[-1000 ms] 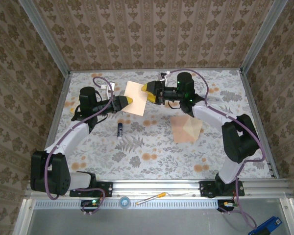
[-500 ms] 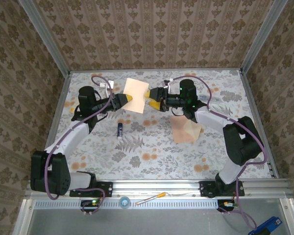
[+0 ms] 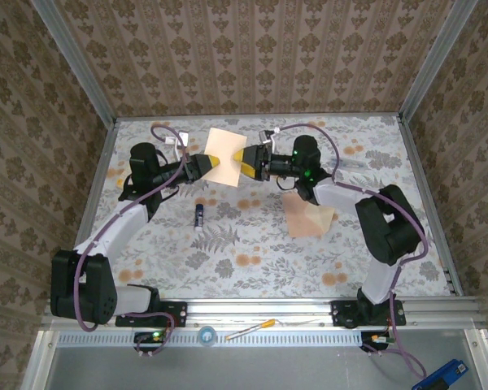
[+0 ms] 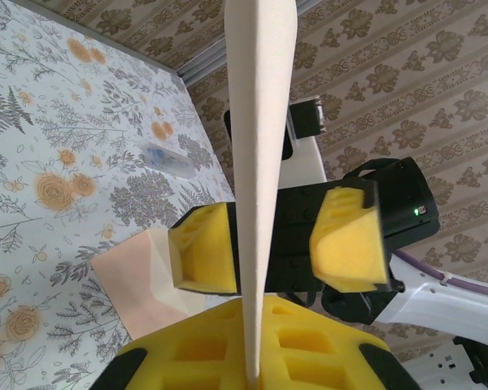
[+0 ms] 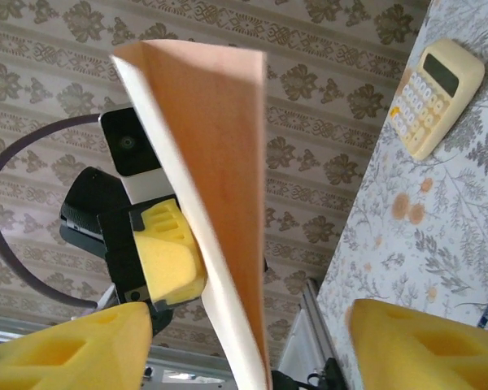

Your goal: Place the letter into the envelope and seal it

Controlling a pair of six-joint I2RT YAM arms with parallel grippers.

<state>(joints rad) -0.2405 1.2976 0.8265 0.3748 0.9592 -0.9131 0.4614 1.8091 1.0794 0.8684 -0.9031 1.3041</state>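
Salmon letter (image 3: 226,151): clamped in my left claw (image 3: 217,163); my right claw (image 3: 242,160) gapes around its other edge.
Envelope (image 3: 309,219): lying flat on the table, nearer than my right claw.

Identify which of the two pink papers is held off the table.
The plain letter, pinched by the left pincer; the envelope lies flat on the table.

Lab cell: aluminium frame (image 3: 260,309), wallpaper walls (image 3: 252,57)

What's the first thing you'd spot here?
A pink letter held up above the far middle of the table, pinched by the left claw. The right claw faces it, jaws open around its other edge. An envelope lies flat on the right.
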